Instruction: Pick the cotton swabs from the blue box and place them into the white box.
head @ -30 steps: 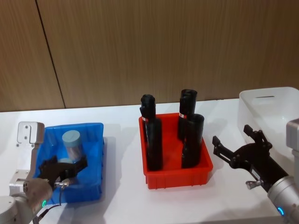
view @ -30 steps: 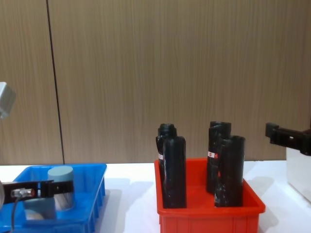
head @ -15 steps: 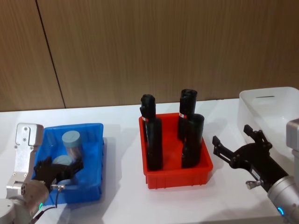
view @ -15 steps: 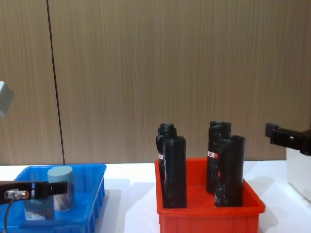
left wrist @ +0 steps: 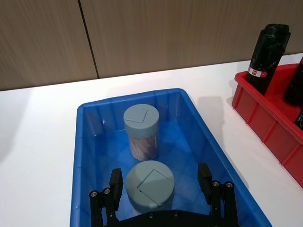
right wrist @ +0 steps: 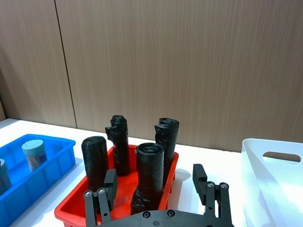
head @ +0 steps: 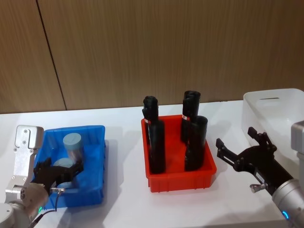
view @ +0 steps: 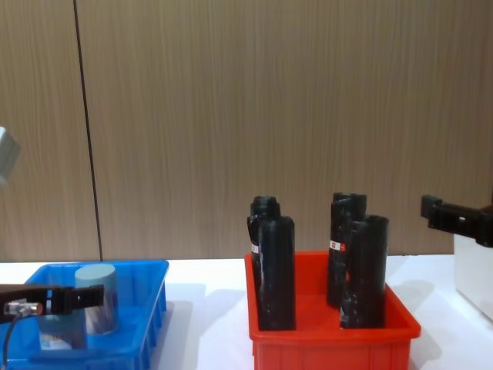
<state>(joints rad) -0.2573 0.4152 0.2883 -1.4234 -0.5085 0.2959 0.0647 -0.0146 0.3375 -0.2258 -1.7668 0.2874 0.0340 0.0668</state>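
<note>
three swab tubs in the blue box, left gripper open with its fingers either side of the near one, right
Not three: the left wrist view shows two in the blue box, a far cotton swab tub and a near cotton swab tub. The left gripper is indeed open, its fingers either side of the near cotton swab tub.

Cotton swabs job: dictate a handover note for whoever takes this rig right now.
Left gripper: open, lowered into the blue box, one finger on each side of the near cotton swab tub, not clamped.
Right gripper: open, holding nothing, hovering between the red bin and the white box.
Far cotton swab tub: upright in the blue box.
Done: gripper lined up on the near tub.
Left: close, lift, carry it to the white box, then repeat for the far tub.
</note>
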